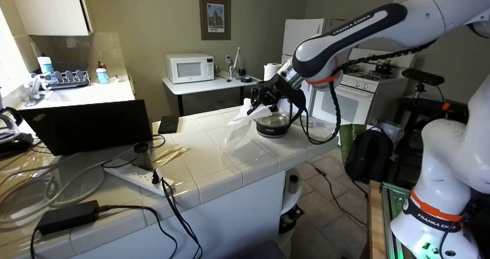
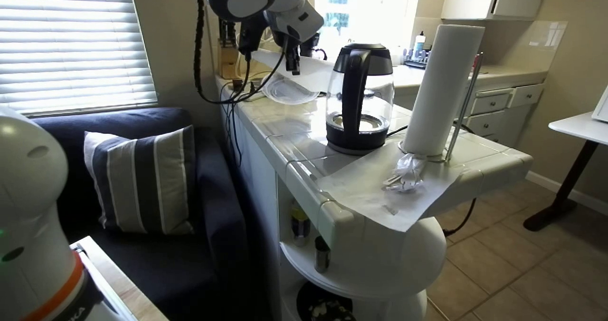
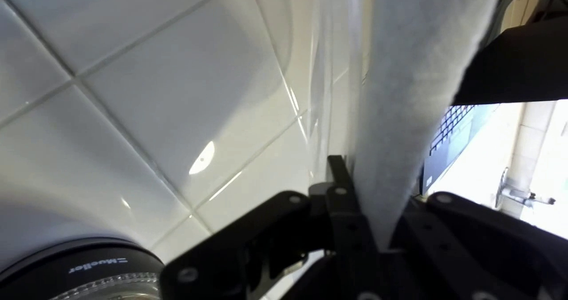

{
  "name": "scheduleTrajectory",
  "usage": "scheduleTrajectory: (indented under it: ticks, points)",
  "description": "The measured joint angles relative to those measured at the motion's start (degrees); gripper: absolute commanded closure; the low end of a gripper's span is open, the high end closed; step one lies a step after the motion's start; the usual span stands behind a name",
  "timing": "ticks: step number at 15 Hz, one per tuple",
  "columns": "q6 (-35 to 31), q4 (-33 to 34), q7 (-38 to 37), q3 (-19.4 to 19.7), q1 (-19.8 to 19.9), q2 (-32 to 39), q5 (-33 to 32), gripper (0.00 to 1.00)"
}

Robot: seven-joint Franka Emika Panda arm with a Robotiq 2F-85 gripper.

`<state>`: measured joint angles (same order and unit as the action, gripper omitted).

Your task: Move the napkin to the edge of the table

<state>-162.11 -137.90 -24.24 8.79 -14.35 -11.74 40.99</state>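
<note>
Napkin (image 3: 401, 78), thin and white.

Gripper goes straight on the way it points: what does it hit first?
Past the napkin the gripper holds, probably the clear curved item just ahead, then the tiled countertop; depth is hard to judge.
</note>
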Motion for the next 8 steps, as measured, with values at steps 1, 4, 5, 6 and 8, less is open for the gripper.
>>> scheduleTrajectory:
  ticks: [1, 4, 5, 6, 8]
  points:
    - [0.06, -0.26, 3.87, 1.41, -0.65, 0.38, 3.23, 0.98]
    - [0.36, -0.36, 12.92, 4.38, -1.77, 2.31, 10.66, 0.98]
    - [0.46, -0.35, 15.31, 5.02, -1.87, 3.13, 12.52, 0.98]
    - [0.59, -0.32, 17.41, 5.54, -1.94, 3.9, 14.17, 0.98]
    - [1.67, -0.13, 20.87, 6.32, -1.94, 5.47, 16.61, 0.67]
